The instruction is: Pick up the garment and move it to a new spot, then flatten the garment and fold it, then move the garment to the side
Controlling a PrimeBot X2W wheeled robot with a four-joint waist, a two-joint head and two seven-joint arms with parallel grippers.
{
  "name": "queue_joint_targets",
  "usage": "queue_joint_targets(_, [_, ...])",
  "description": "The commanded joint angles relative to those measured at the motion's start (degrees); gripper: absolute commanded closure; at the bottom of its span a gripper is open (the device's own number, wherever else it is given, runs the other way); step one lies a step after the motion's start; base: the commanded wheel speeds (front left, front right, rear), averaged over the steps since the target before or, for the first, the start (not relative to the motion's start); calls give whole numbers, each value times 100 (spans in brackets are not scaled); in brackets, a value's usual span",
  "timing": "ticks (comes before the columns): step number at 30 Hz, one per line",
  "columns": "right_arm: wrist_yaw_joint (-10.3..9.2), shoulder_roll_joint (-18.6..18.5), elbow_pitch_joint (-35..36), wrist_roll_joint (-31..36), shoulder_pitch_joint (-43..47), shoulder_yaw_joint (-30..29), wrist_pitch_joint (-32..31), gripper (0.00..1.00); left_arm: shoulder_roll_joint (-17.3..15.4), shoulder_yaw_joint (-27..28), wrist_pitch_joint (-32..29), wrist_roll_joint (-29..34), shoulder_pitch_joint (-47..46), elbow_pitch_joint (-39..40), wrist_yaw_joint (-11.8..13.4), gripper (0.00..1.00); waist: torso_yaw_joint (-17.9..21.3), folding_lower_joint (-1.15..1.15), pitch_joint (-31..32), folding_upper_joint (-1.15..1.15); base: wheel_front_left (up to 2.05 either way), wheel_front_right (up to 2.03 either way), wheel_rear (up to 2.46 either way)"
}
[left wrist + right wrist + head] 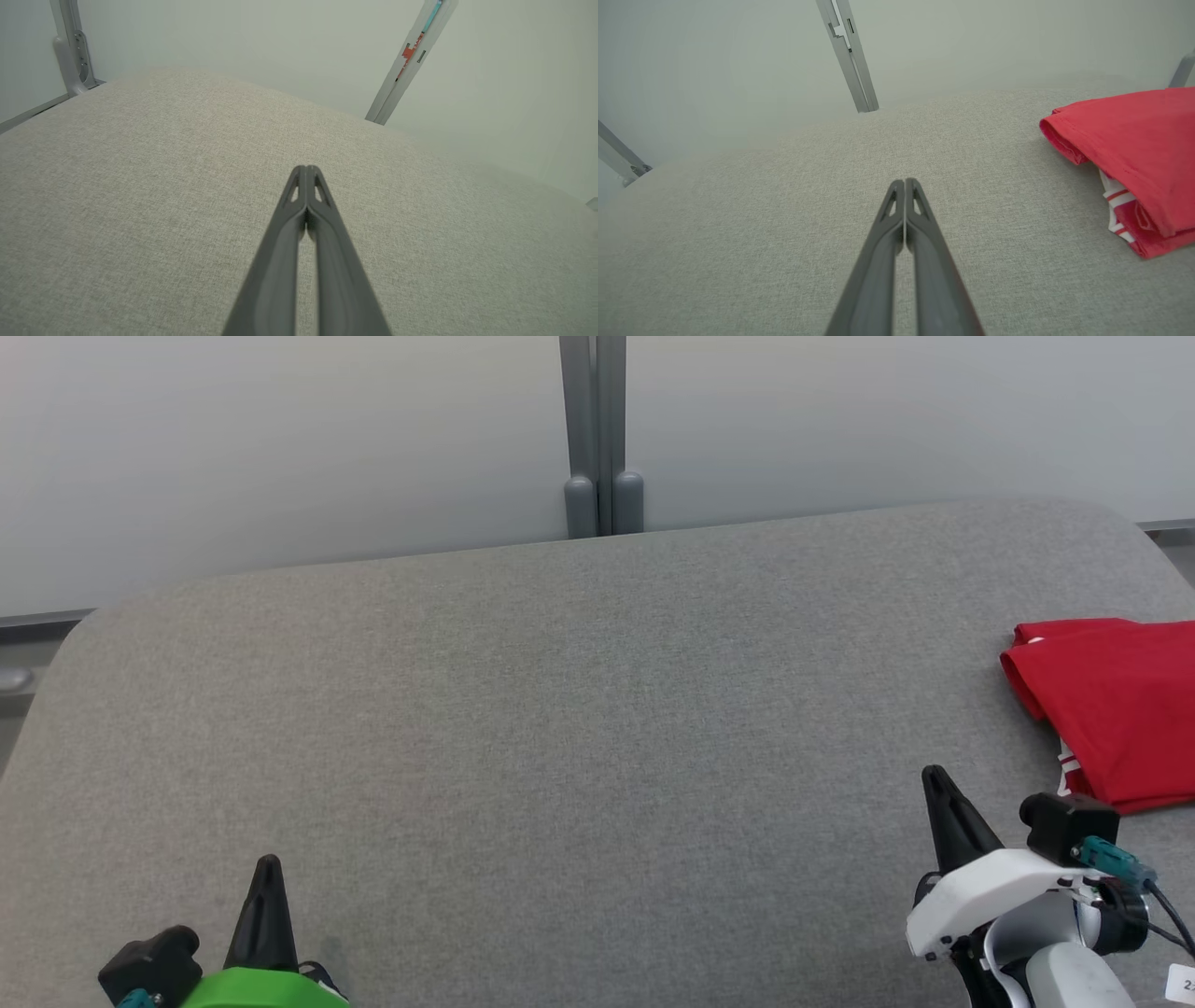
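Upholstery [560, 709], grey and padded, spreads under everything. The garment [1111, 709] sits folded at the far right edge, red with a bit of striped trim poking out. The left gripper [268, 863] and right gripper [932, 777] both have their fingers pressed together, holding nothing.

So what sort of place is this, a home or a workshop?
Probably a test booth, not a home: pale partition panels joined by grey posts stand behind a grey fabric-covered table bearing one folded red garment.
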State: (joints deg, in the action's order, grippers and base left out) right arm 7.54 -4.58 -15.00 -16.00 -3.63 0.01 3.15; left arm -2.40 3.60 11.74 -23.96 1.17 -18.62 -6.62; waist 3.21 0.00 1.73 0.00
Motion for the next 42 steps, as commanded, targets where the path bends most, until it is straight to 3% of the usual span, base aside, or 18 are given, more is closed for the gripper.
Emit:
queue_joint_targets(1, [-1,-19,101,-259,-129,-39,-24,100,-24,28,-39,-231,-162,116,-15,100,-4,0,-2,0,0,0,0])
queue_joint_targets(20, [-2,29,131,-2126,-161,-178,-245,100,-34,84,-475,-1905,-315,228,-38,100,-57,0,-34,0,0,0,0])
queue_joint_targets(42, [-4,74,130,-3848,-214,-330,-473,100,-45,150,-901,-3446,-467,311,-57,100,-117,0,-70,0,0,0,0])
